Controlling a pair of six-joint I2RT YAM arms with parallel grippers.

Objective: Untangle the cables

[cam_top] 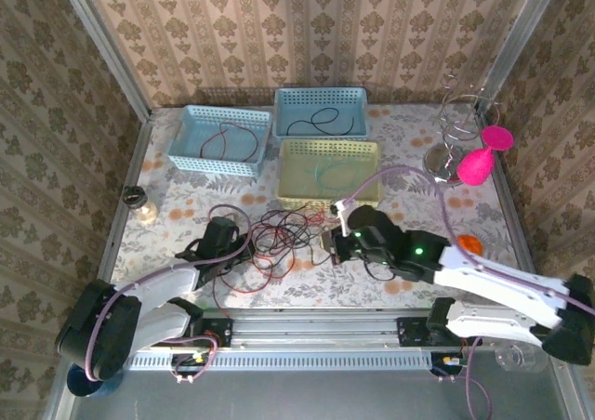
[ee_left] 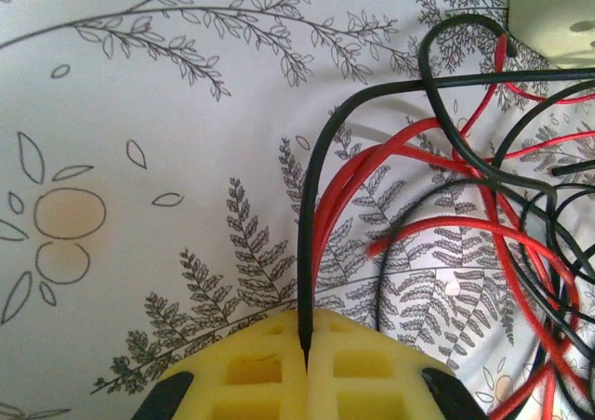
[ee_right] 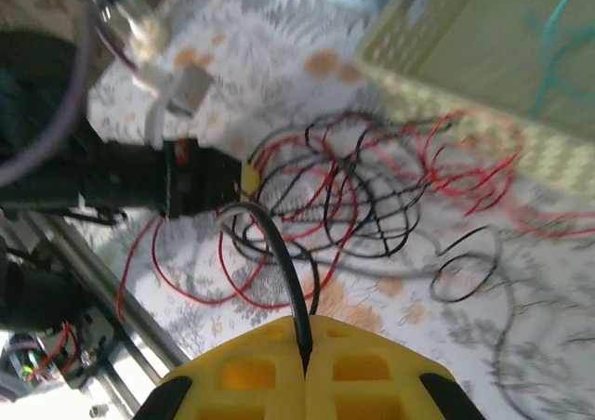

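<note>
Left gripper (ee_left: 306, 362) pinches a black cable (ee_left: 304, 253); right gripper (ee_right: 305, 362) clamps a black wire (ee_right: 284, 269). We see the tangled cables (cam_top: 279, 232) at lower centre of the top view, below the yellow basket (cam_top: 327, 145).

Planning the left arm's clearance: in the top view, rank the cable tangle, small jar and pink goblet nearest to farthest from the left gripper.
1. Cable tangle, just right of the left gripper.
2. Small jar, off to the left.
3. Pink goblet, far right, towards the back.
</note>
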